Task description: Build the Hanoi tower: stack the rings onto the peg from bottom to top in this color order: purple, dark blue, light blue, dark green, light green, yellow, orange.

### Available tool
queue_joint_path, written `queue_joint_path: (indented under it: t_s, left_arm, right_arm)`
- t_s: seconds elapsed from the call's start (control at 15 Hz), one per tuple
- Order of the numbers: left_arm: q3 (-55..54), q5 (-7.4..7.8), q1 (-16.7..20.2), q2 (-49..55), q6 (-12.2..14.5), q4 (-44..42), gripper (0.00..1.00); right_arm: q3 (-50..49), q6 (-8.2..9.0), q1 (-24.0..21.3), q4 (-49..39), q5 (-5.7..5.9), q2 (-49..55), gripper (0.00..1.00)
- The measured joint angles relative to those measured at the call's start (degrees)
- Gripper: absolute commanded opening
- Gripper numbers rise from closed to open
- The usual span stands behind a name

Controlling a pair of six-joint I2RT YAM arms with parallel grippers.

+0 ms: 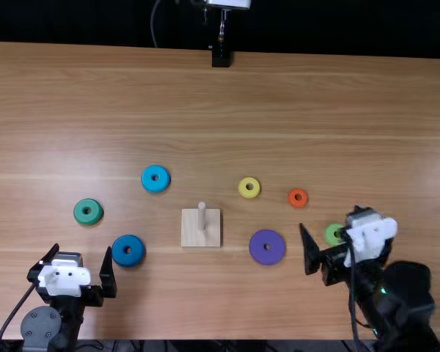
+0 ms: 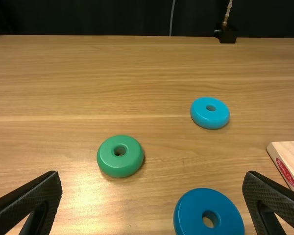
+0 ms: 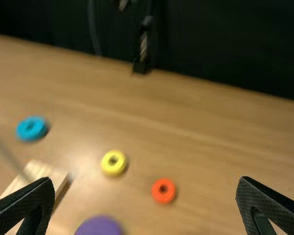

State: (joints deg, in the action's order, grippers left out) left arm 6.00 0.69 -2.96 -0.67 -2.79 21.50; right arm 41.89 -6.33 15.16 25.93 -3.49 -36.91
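Light brown wooden table (image 1: 227, 110), 7 rings (image 1: 258, 254) lying apart, wooden base (image 1: 191, 233) with 1 peg (image 1: 202, 213)

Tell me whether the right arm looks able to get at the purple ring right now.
Most likely yes: the right gripper is open and near the purple ring, which lies flat on the table with nothing on top or between them.

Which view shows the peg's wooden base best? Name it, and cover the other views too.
The top view: the whole base is in frame, with the peg standing on it. The left wrist view has part of it, cut off at the view's edge; in the right wrist view, the right gripper partly covers it.
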Motion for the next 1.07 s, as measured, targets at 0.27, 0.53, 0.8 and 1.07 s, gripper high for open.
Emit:
queue_joint_path:
  t_s: [0.27,0.53,0.8,1.07]
  left_arm:
    - [0.0,-0.02,0.02,0.0,0.02,0.0,1.0]
    - [0.02,0.0,0.0,0.0,0.0,0.0,1.0]
    - [0.02,-0.02,0.0,0.0,0.02,0.0,1.0]
    - [0.02,-0.02,0.02,0.0,0.0,0.0,1.0]
  right_arm:
    - [8.37,2.16,9.22,5.99,-0.63,-14.93,1.0]
    - [8.79,11.02,9.16,7.06,-0.79,-29.22,1.0]
    - [8.79,11.54,9.18,13.42,-0.94,-35.01,1.0]
    - [8.79,11.17,9.18,13.35,-0.96,-43.06,1.0]
